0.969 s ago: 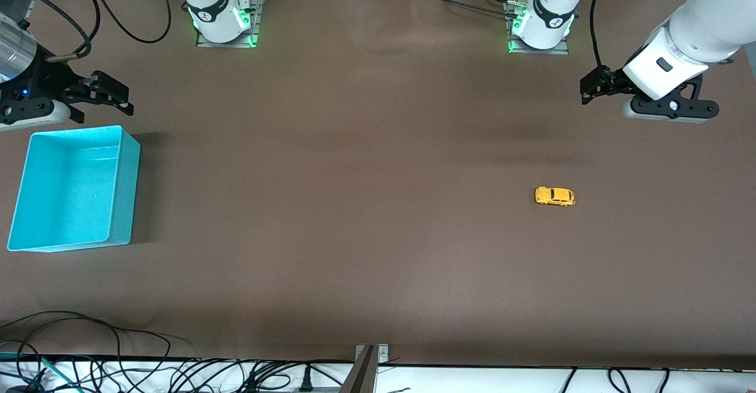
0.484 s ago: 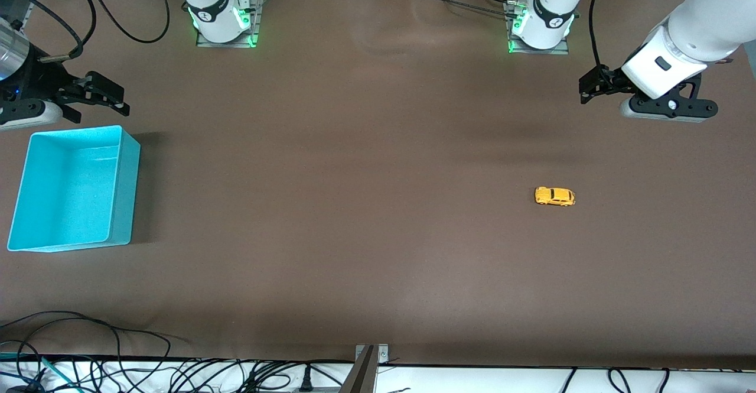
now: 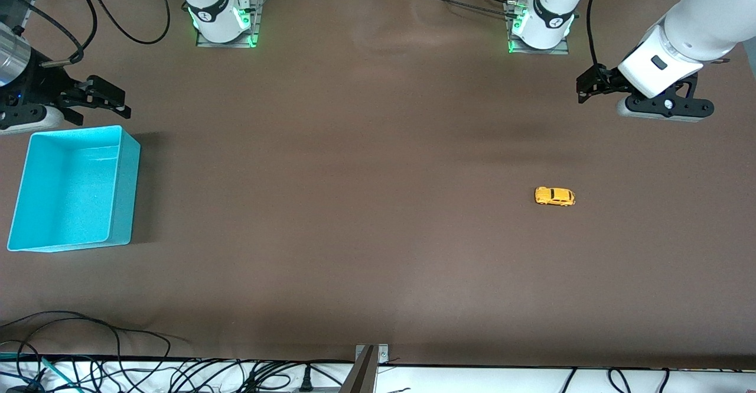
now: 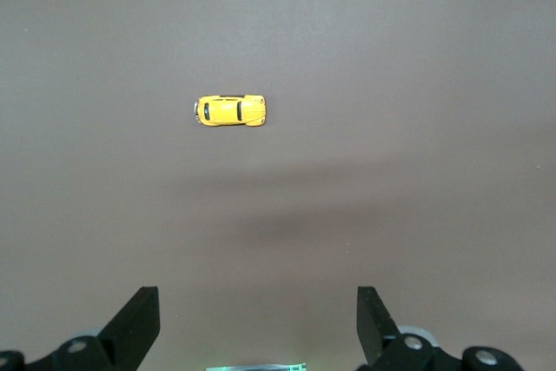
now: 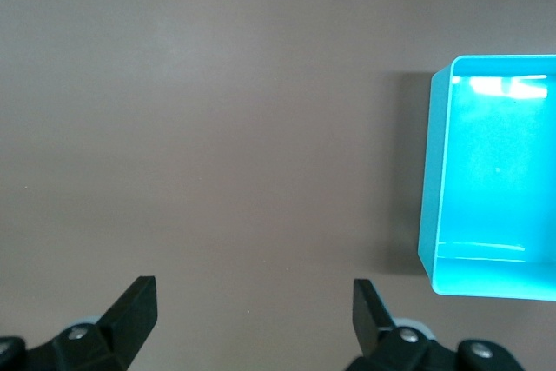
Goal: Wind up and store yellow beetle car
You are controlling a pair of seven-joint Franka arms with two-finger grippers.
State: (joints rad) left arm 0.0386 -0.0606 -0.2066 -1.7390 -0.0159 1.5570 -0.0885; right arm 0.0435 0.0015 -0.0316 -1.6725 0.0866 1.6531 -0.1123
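While both arms wait, left gripper (image 4: 256, 319) and right gripper (image 5: 252, 314) show jaws spread, bases cropped.

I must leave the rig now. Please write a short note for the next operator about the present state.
Left end effector: open, holding nothing, over bare table toward the left arm's end.
Right end effector: open, holding nothing, high over bare table beside the bin.
Yellow car: on the table, untouched, on its wheels.
Turquoise bin: at the right arm's end, nothing inside.
Done: nothing.
Left: grasp the car, wind it, store it in the bin.
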